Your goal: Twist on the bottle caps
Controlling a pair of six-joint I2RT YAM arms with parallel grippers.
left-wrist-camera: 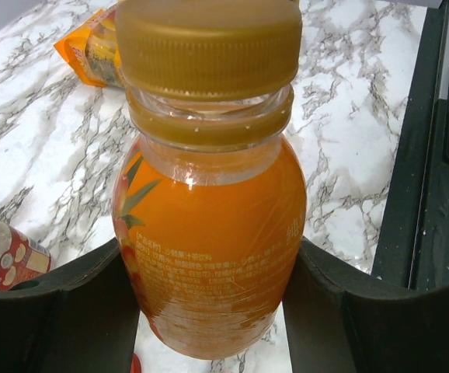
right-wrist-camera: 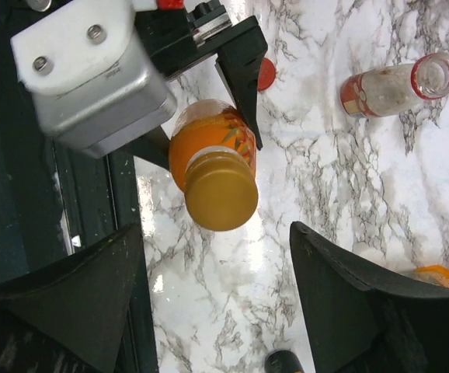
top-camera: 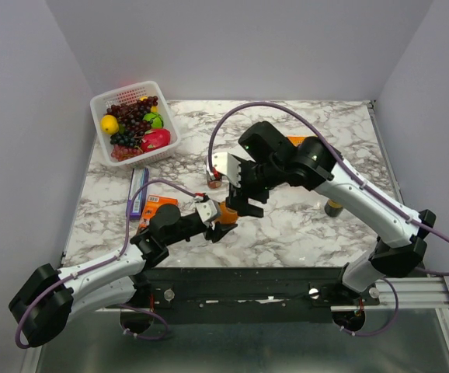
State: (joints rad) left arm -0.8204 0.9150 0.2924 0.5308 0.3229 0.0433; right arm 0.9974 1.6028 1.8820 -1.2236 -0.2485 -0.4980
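Note:
My left gripper [top-camera: 223, 217] is shut on the orange juice bottle [left-wrist-camera: 209, 264] and holds it upright; one finger [left-wrist-camera: 61, 311] presses each side. The orange cap [left-wrist-camera: 209, 47] sits on the bottle's neck; I cannot tell how tight it is. My right gripper [right-wrist-camera: 215, 227] is open just above that cap [right-wrist-camera: 221, 200], its jaws apart on either side and not touching it. The clear bottle [right-wrist-camera: 399, 85] with the red label stands uncapped a little further back [top-camera: 214, 180]. The red cap [right-wrist-camera: 265, 74] lies on the marble beside the left gripper.
A black can [top-camera: 333, 207] stands right of the grippers. An orange packet [top-camera: 158, 206] and a purple box [top-camera: 137, 190] lie to the left. A white fruit basket [top-camera: 100, 101] sits at the back left. The dark rail [top-camera: 287, 280] runs along the near edge.

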